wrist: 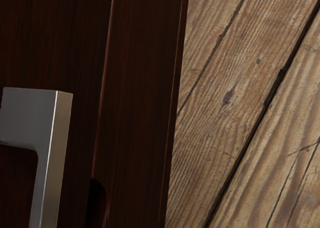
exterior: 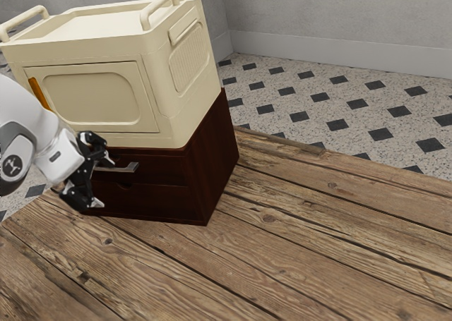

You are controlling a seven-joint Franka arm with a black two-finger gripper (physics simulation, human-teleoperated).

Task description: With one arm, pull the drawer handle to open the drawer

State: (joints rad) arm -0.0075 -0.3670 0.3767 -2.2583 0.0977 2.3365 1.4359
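Plank table (exterior: pixel 296 243) nearest the camera, runs under everything. Checkered floor (exterior: pixel 339 113) beyond it, grey wall (exterior: pixel 318 10) behind. Cream cabinet (exterior: pixel 159 95), two rails on top, sits on a dark wood drawer unit (exterior: pixel 212 162). White arm (exterior: pixel 35 109) comes in from the exterior view's left, in front of both. Lower drawer front (exterior: pixel 155 202) has a small notch in its top edge. Upper drawer (exterior: pixel 166 167) looks shut, front flush with the unit. Gripper (exterior: pixel 104 182) is at that drawer, fingers apart, one above and one below the metal handle (exterior: pixel 127 168); can't tell if either touches. Wrist view has the handle close up.
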